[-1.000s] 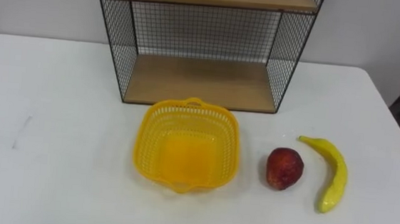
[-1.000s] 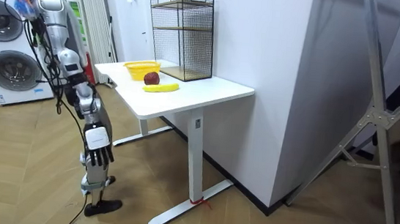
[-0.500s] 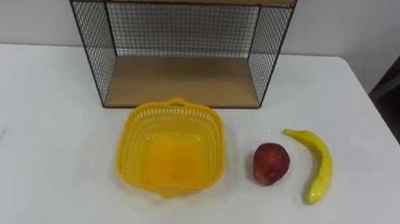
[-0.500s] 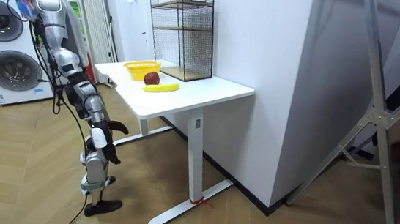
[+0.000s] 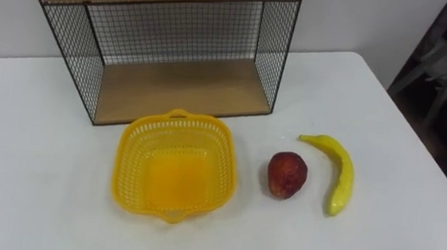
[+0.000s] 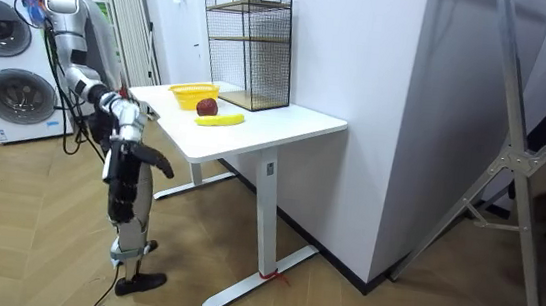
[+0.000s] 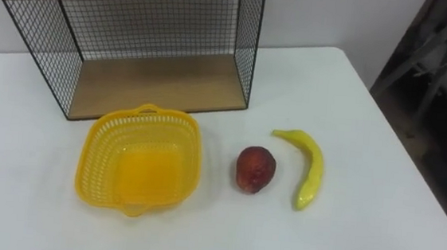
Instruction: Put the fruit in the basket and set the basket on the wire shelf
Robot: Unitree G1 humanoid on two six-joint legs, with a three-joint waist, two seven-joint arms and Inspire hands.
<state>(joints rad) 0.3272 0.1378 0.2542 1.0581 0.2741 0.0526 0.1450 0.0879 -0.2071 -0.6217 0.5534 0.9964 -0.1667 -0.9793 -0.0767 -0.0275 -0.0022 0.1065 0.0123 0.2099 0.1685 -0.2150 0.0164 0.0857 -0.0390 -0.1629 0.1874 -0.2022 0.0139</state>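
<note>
"Basket [image 5: 128, 165] first. Where is it?"

"Nearest you, empty, on the white table [image 5: 33, 206], a little left of centre. Off its right side lies the red apple [image 5: 287, 175], apart from it, and the banana [image 5: 343, 173] curves just beside the apple, further right. No fruit is in yet."

"And behind?"

"The wire shelf [image 5: 178, 89] stands at the back, its lower board bare and its front edge near the basket's far rim."

"What has just changed?"

"The whole picture has slid left over the last second. That's your head camera moving, not the things: basket, apple and banana keep their spacing. In the room view your arm hung down at the table's end, and now it is bent with the hand forward, on the room view's left."

"Hands?"

"One hand [image 6: 164, 167] pokes forward below table height. Which one it is, I cannot tell, but it is wide open. Both pieces of fruit lie on the table, so it carries neither."

"Meaning?"

"You're arriving, I'd say, with the first pick ahead. The fruit lies to your right, so the right arm looks the natural reach."
</note>
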